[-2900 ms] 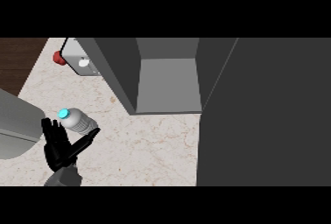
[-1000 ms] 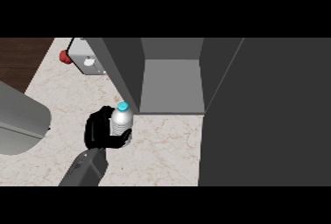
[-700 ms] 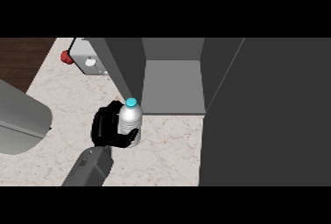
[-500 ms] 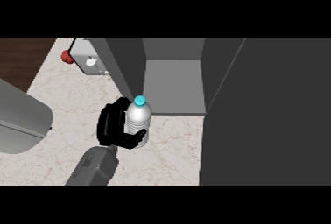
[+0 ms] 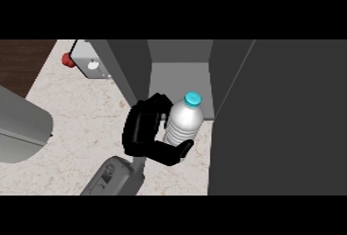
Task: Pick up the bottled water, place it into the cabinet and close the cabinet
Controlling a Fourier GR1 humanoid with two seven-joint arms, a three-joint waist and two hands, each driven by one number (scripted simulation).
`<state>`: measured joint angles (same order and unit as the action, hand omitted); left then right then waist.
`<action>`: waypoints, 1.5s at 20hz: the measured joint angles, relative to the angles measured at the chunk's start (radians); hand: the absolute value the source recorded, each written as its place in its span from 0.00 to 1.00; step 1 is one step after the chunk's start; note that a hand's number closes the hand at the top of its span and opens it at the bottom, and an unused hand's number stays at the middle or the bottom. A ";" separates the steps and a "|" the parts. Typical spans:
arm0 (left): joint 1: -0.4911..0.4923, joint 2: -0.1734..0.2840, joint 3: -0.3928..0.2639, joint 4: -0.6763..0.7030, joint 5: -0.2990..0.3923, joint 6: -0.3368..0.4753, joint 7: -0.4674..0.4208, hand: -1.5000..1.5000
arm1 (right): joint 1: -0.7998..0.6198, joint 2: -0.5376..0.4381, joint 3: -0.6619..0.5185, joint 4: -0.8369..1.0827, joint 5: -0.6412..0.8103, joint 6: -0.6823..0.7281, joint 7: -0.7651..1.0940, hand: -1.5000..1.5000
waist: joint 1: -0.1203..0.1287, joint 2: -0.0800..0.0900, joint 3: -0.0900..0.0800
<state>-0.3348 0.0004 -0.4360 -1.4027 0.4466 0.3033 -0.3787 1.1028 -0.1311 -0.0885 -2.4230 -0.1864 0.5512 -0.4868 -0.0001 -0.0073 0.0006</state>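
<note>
Left hand (image 5: 146, 133) curled round bottled water (image 5: 183, 125) | no readable label | cabinet (image 5: 177, 78) opening at 12 o'clock, door edge at 3

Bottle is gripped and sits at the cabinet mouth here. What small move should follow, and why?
Probably carry the bottled water a little further forward into the cabinet before releasing. The left hand is curled round the bottle, which is upright at the opening's front edge, not yet clearly over the grey cabinet floor. The dark door stands open alongside.
</note>
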 measured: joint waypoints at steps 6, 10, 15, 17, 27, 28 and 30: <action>-0.158 0.000 -0.080 -0.077 -0.013 0.266 0.143 1.00 | -0.061 -0.010 -0.023 0.004 -0.009 -0.014 0.044 0.00 | -0.008 0.005 0.000; -0.258 0.000 -0.097 -0.036 -0.009 0.377 0.164 1.00 | -0.083 -0.002 -0.022 0.005 -0.013 -0.013 0.065 0.00 | -0.016 0.007 -0.001; -0.350 0.000 -0.086 0.074 -0.010 0.436 0.166 1.00 | -0.114 -0.004 -0.040 0.003 -0.022 -0.022 0.099 0.00 | -0.021 0.010 -0.001; -0.363 0.000 -0.104 0.105 -0.005 0.459 0.155 1.00 | -0.120 -0.008 -0.058 0.006 -0.026 -0.012 0.098 0.00 | -0.022 0.009 -0.001; -0.476 0.000 -0.063 0.338 0.015 0.446 0.103 1.00 | -0.121 -0.013 -0.114 0.016 -0.052 0.029 0.102 0.00 | -0.028 0.011 -0.001; -0.485 0.000 -0.049 0.373 0.018 0.429 0.090 1.00 | -0.125 -0.013 -0.118 0.017 -0.055 0.029 0.103 0.00 | -0.029 0.012 -0.001; -0.506 0.000 -0.032 0.430 0.027 0.418 0.075 1.00 | -0.123 -0.014 -0.131 0.022 -0.062 0.042 0.098 0.00 | -0.032 0.013 -0.001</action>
<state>-0.8411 0.0005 -0.4682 -0.9726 0.4736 0.7218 -0.3037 0.9793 -0.1449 -0.2192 -2.4009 -0.2482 0.5930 -0.3890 -0.0318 0.0052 -0.0005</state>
